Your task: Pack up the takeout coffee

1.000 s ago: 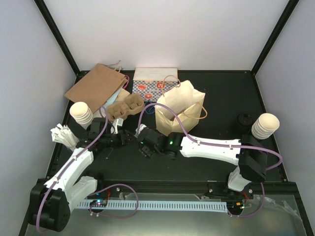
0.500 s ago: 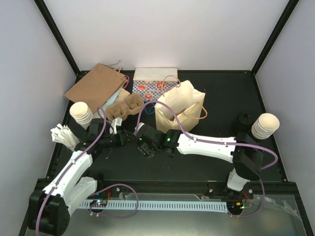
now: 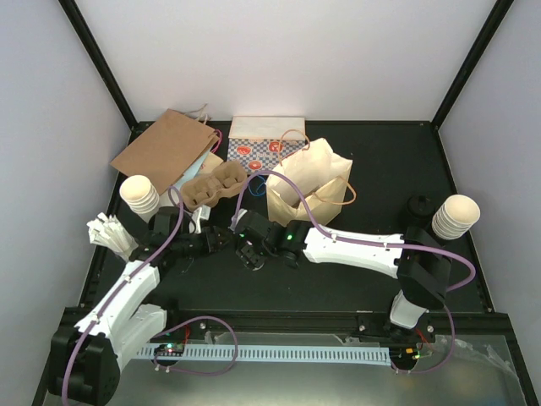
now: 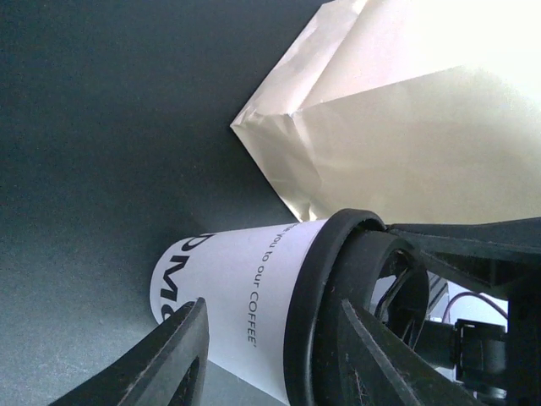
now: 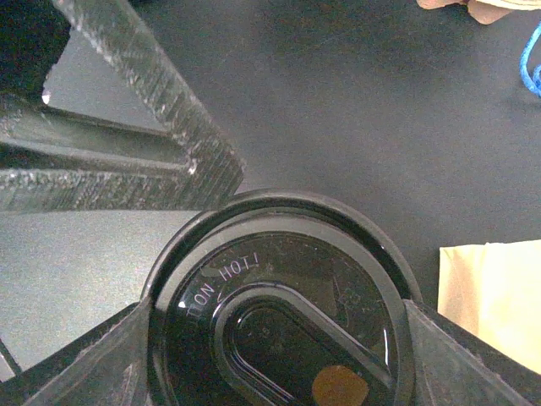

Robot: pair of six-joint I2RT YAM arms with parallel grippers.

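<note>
I count one takeout coffee (image 4: pixel 245 309) over the tabletop's (image 3: pixel 338 288) left-centre, printed "to our COFFEE", lid (image 5: pixel 279 254) "ON HOT!". My right gripper (image 5: pixel 277 359) pinches that lid; left gripper (image 4: pixel 270 355) straddles the cup, grip unclear. Two cup stacks (image 3: pixel 139 194) (image 3: pixel 456 216), three bags (image 3: pixel 161 148) (image 3: pixel 262 139) (image 3: pixel 308 182)

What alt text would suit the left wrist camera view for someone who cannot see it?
A white paper takeout coffee with a black lid sits tilted between the left arm's two black fingers, with the right arm's fingers at its lid. A cream paper bag stands behind on the black table.
</note>
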